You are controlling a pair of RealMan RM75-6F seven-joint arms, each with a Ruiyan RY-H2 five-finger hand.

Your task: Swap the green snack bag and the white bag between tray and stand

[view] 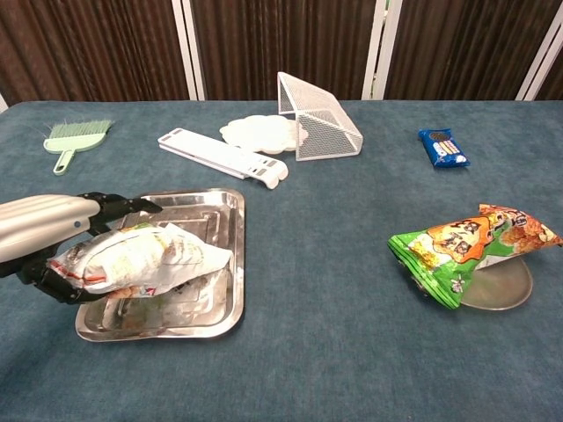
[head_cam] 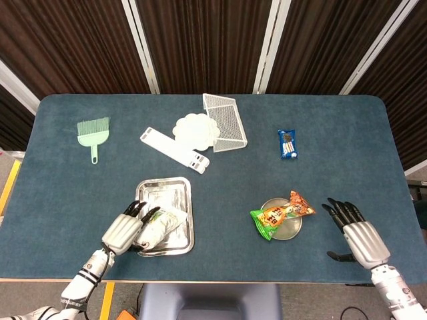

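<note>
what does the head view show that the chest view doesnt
Only the head view shows the right hand, fingers spread, holding nothing, hovering above the table right of the stand. Only the chest view shows, from the side, that the green snack bag leans on the stand with one end on the table. Both show the left hand letting go of the white bag on the tray, the mesh basket and the blue packet.

Left hand open around white bag, fingers extended; right hand empty, fingers spread.
</note>
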